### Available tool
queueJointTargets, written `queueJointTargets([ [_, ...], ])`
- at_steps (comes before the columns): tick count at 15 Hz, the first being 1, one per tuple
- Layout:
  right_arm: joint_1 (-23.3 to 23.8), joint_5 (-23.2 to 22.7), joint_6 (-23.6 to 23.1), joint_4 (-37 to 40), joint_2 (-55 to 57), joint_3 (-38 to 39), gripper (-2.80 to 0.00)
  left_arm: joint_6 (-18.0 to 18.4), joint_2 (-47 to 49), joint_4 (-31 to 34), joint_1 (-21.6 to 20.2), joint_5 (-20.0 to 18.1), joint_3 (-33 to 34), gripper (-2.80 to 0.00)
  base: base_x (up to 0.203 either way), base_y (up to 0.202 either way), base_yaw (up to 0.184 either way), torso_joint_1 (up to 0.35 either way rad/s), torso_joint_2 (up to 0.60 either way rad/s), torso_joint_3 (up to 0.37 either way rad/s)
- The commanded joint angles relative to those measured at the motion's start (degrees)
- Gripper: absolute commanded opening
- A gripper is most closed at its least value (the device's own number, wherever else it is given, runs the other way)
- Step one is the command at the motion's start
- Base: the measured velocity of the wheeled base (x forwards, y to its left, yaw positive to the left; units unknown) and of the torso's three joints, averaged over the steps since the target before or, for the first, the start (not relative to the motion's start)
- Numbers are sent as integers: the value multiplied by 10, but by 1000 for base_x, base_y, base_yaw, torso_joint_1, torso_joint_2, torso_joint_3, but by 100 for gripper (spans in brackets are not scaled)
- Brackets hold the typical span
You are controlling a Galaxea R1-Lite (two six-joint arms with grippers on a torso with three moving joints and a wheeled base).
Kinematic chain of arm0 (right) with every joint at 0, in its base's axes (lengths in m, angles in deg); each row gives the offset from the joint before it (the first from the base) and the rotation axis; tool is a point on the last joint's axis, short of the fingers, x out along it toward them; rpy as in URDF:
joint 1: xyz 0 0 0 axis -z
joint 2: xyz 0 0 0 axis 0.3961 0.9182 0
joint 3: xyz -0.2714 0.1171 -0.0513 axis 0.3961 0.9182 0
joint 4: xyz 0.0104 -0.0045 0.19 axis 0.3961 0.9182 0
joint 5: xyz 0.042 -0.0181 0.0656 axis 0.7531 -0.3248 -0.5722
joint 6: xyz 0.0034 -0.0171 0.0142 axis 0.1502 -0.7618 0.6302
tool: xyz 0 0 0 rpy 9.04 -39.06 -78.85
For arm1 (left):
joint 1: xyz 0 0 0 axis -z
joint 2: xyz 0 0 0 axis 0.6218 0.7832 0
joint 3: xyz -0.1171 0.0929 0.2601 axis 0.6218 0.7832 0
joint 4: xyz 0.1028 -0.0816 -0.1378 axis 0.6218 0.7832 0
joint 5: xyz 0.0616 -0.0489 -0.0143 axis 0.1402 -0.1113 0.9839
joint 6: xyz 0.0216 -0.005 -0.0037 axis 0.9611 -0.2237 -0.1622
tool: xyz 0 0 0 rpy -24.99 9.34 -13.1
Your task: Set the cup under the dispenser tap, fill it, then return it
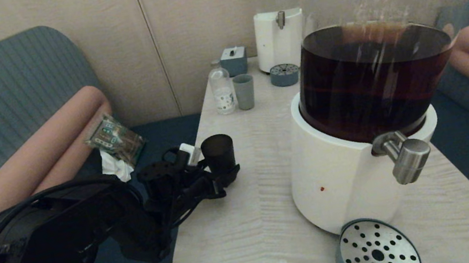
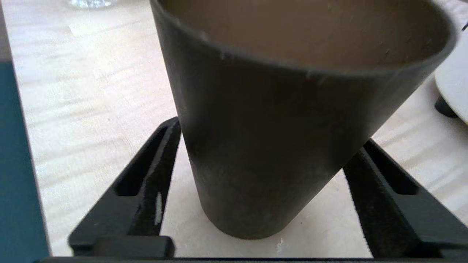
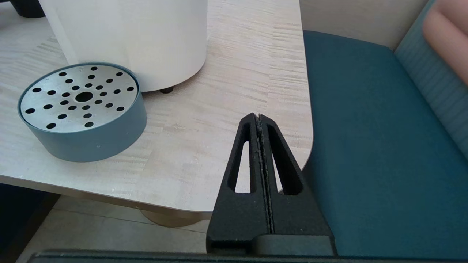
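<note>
Right now my left gripper (image 2: 252,204) stands open astride the cup (image 1: 218,152), which sits near the table (image 1: 251,225) edge, well apart from the dispenser tap (image 1: 406,159). Thin, light, smooth plastic (probably slippery), so I'd clamp gently mid-wall.

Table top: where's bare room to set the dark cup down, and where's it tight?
Widest bare patch: between the cup, which stands at the table edge between the left gripper fingers, and the big dispenser's white base. Crowded: far end, with bottle, grey tumbler and small dispenser; drip tray fills the near corner.
</note>
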State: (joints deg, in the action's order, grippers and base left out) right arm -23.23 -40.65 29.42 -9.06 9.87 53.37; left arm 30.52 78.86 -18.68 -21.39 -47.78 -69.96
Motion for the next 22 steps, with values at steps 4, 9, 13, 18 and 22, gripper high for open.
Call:
queueJointTargets([
  [4,0,0,-1,0,-3,4,-280,0,-32,-7,0,-1,27,0,0,0,0,0,0,0],
  [9,0,0,-1,0,-3,4,-280,0,-110,-13,1,-1,133,0,0,0,0,0,0,0],
  [13,0,0,-1,0,-3,4,-280,1,-238,-12,0,-4,255,0,0,0,0,0,0,0],
  [18,0,0,-1,0,-3,4,-280,-3,-434,-10,0,-13,403,0,0,0,0,0,0,0],
  [22,0,0,-1,0,-3,4,-280,-7,-595,-7,0,-11,515,0,0,0,0,0,0,0],
])
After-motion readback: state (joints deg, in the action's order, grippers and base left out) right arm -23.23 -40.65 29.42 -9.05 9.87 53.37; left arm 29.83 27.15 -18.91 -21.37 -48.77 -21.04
